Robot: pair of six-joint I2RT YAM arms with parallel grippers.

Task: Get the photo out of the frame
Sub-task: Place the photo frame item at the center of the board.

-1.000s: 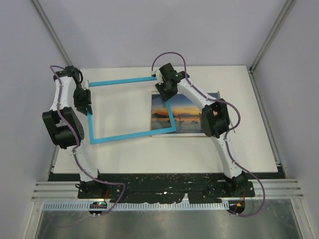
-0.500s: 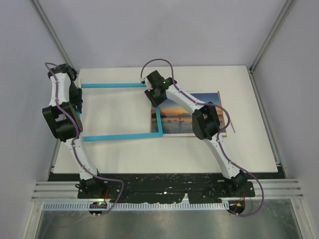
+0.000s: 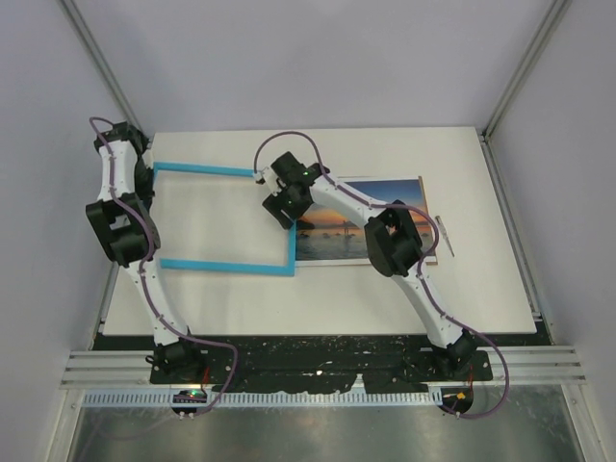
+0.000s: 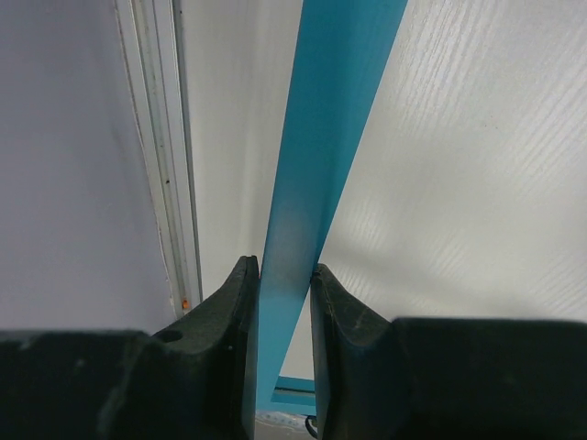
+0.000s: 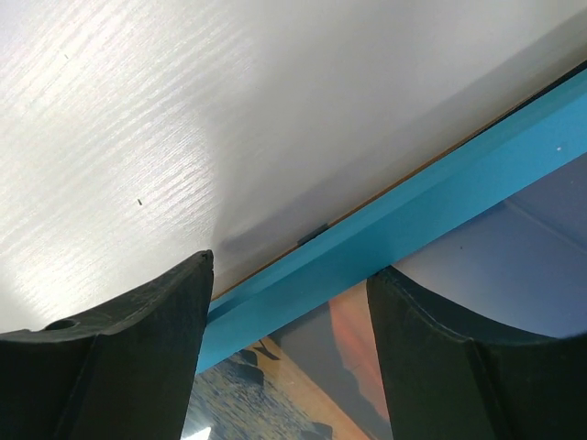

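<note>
Photo lay flat on the white table, right of centre – sunset print, orange sky over blue water, dark silhouettes, thin white border. Right arm crossed over part of it. Frame – thin, bright light-blue rectangle – sat left of centre, its right bar overlapping the photo's left edge. Left gripper was at the frame's left side, right gripper above the frame's right bar.

Left wrist: both fingers pressed onto one blue bar of the frame, pinching it edge-on; the bar ran up and away over the white table.

Right wrist: fingers spread wide, the blue bar running diagonally across the gap without either finger clamping it. A light wood-coloured strip showed along the bar's upper edge. Below the bar, part of the photo showed – orange streak, blue water.
</note>
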